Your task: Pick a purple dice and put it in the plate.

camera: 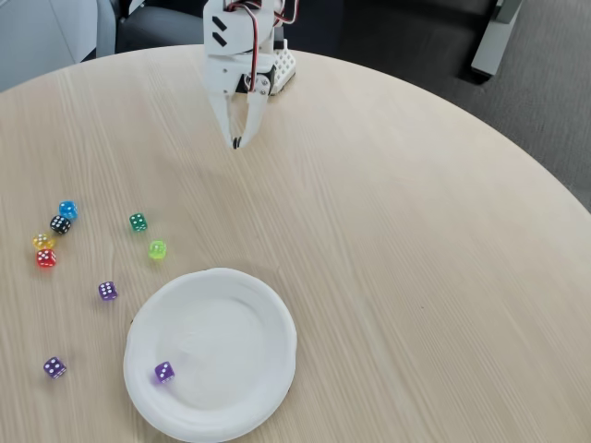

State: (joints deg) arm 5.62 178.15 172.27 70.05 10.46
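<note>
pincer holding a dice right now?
No. The pincer hangs shut and empty above the table, while one purple dice already lies in the plate.

Three purple dice (108, 291) (54, 368) (164, 372); one each of blue (67, 209), black (60, 224), yellow (42, 242), red (45, 258), dark green (138, 221) and lime (158, 249); one plate (268, 318).

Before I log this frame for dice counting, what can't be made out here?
- Tool, fixed view: the fingertips meet at a point, so whether they are fully shut is too small to tell.
- Arm above the tool: cut off by the top edge.
- Plate: its lower rim runs to the bottom edge.
- Black die and blue die: too close and small to tell if they touch.
- Purple dice in the plate: top pips too small to count.
</note>
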